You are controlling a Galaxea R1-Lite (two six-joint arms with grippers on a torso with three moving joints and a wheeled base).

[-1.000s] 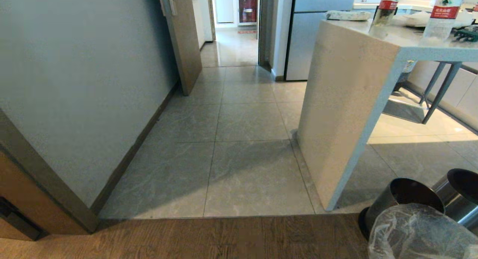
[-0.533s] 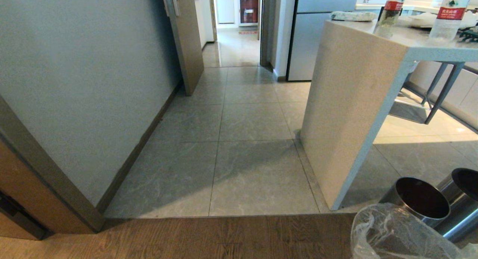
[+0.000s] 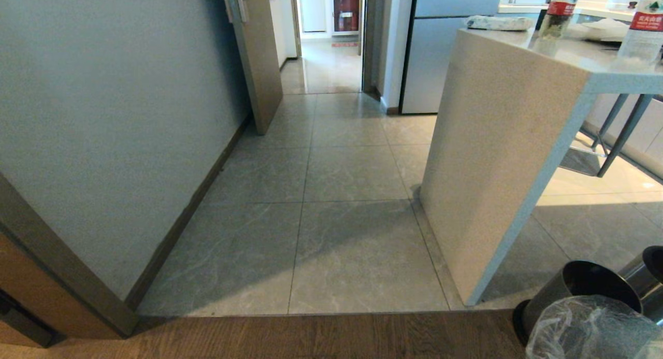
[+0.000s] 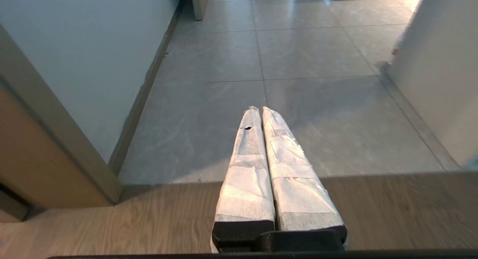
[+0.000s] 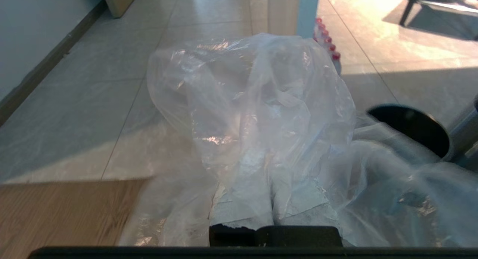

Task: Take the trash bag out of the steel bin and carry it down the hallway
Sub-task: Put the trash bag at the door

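Trash bag (image 5: 257, 113) plastic is draped over the right gripper (image 5: 274, 191), whose taped fingers are pressed together on it, just beside the steel bin (image 3: 580, 291). Left of the bin, the left gripper (image 4: 261, 111) hangs closed and empty over the hallway (image 3: 352, 172) tiles.
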